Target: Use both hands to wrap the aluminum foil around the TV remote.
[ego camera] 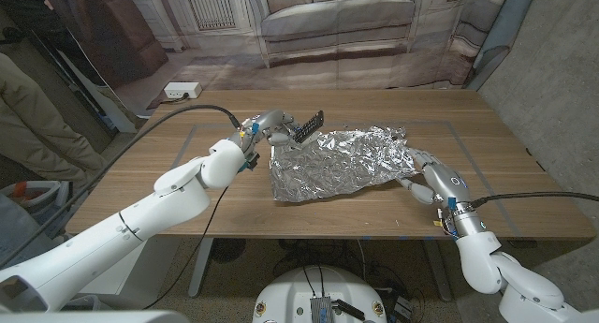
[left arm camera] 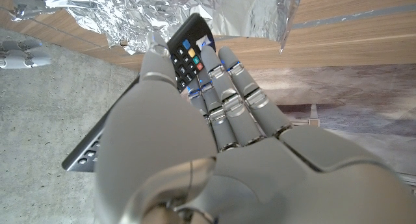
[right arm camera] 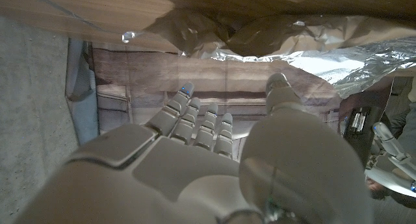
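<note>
A crumpled sheet of aluminum foil (ego camera: 342, 159) lies spread on the wooden table (ego camera: 496, 150). My left hand (ego camera: 265, 128) holds the black TV remote (ego camera: 307, 128) just above the foil's left far corner, with the remote tilted up. In the left wrist view the fingers (left arm camera: 227, 87) wrap the remote (left arm camera: 188, 52), its coloured buttons showing, with the foil (left arm camera: 162, 10) beyond. My right hand (ego camera: 418, 176) sits at the foil's right edge. In the right wrist view its fingers (right arm camera: 201, 123) reach out apart from the thumb, close to the foil (right arm camera: 292, 49), holding nothing I can see.
A white power strip (ego camera: 182, 89) lies at the table's far left corner. A person's legs (ego camera: 37, 108) stand off the left side. A printed sofa backdrop hangs behind the table. Bare wood lies in front of the foil.
</note>
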